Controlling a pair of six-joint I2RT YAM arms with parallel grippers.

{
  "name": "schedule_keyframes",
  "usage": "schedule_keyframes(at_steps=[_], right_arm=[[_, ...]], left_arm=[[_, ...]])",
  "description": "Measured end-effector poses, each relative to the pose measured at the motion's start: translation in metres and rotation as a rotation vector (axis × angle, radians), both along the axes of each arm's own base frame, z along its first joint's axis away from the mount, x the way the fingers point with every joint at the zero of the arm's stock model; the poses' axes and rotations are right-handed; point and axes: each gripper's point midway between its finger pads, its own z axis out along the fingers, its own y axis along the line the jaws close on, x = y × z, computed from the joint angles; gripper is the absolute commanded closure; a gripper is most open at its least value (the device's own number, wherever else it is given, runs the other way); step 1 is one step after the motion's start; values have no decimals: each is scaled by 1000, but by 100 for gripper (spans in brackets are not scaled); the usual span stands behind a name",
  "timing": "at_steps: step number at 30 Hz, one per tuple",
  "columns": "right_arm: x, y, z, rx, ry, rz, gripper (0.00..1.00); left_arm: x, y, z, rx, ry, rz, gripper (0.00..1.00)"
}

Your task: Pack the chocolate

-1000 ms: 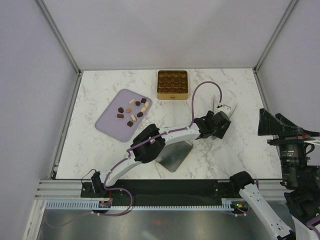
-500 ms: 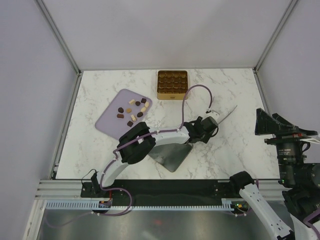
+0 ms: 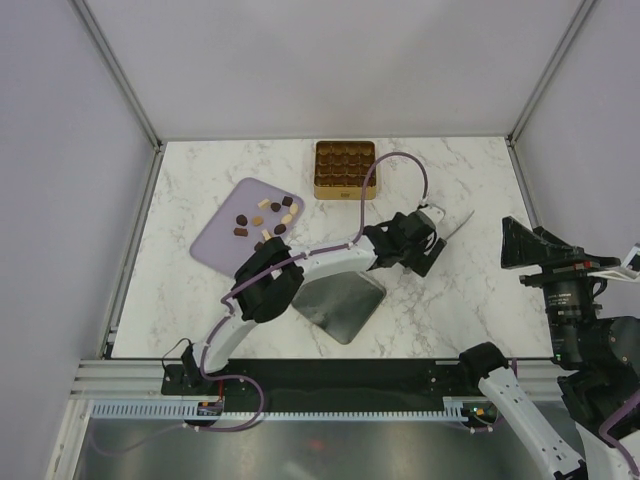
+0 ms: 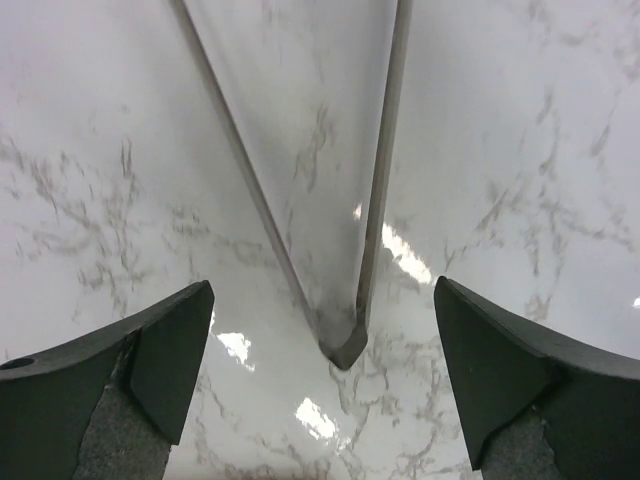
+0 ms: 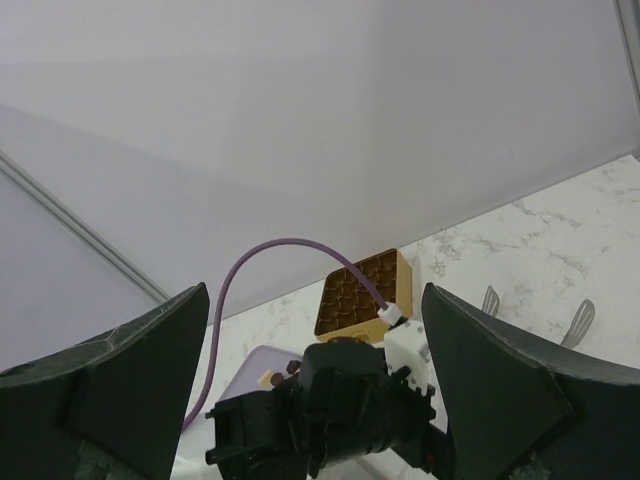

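Observation:
The chocolate [image 3: 266,219], several small dark and pale pieces, lies on the lilac board [image 3: 222,246]; a few pieces [image 5: 266,378] show behind the left arm in the right wrist view. The gold tin [image 3: 345,168] stands at the back centre, seen also as the tin [image 5: 366,294]. My left gripper [image 3: 432,243] is low over the marble, open, and holds nothing. Between its fingers lies the joined end of metal tongs [image 4: 345,345], untouched. My right gripper [image 3: 522,247] hangs open and empty in the air at the table's right side, facing the left arm.
A shiny flat metal lid [image 3: 340,305] lies on the marble under the left arm's elbow. The tongs [image 3: 457,226] point toward the back right, their two tips [image 5: 580,320] spread. The left arm's purple cable [image 3: 395,165] arches over the tin's right side. Walls close in on three sides.
The left gripper drew back a little to the left along the tongs, narrowed, then opened wide. The right arm crept slightly left.

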Motion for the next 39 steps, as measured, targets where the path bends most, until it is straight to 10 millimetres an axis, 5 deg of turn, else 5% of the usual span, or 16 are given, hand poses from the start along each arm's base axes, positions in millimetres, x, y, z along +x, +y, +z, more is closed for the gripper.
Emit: schedule_keyframes(at_steps=[5, 9, 13, 17, 21, 24, 30, 35, 39], right_arm=[[2, -1, -2, -5, 12, -12, 4], [-2, -6, -4, -1, 10, -26, 4], [-9, -11, -2, 3, -10, -40, 4], [-9, -11, -2, -11, -10, -43, 5], [-9, -12, -2, -19, -9, -44, 4], [-8, -11, -1, -33, -7, -46, 4], [-8, -12, 4, -46, -11, -48, 5], [-6, -10, 4, -54, -8, -43, 4], [-1, -6, 3, -61, 2, -34, 5]], left_arm=[[27, -33, 21, -73, -48, -43, 0], [36, -47, 3, -65, -52, -64, 0], [41, -42, -27, -8, -41, -63, 0], [53, -43, -21, -21, -43, -53, 2], [69, -41, -22, -29, -57, -33, 20], [75, -35, -25, -12, -61, -22, 24], [70, -21, -28, 10, -75, -11, 29], [51, 5, -28, 64, -41, -15, 25], [45, 17, -28, 94, -25, -15, 5]])
